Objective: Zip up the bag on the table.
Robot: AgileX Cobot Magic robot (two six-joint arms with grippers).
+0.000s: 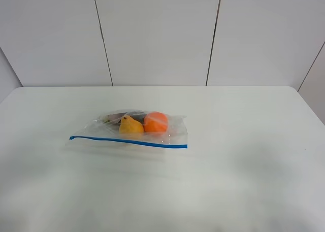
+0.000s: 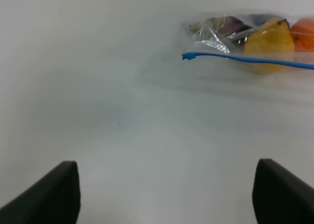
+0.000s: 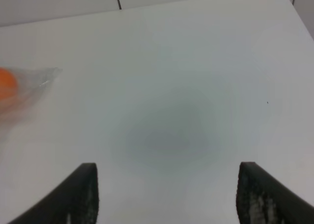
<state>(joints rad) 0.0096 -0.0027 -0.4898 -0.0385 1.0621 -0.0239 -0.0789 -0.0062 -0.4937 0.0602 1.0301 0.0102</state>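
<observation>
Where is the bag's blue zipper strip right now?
In the exterior high view the blue zipper strip runs along the bag's near edge, just left of the table's centre, directly in front of the yellow fruit and orange fruit.

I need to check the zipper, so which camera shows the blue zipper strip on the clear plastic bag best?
The exterior high view: the blue zipper strip on the clear plastic bag shows end to end. The left wrist view shows only one end of it, running off the frame. The right wrist view shows none, just a blurred bag corner.

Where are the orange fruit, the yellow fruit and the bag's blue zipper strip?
orange fruit (image 1: 156,122), exterior high view, its middle.
yellow fruit (image 2: 269,42), left wrist view, its middle.
blue zipper strip (image 1: 129,141), exterior high view, mid-length.
</observation>
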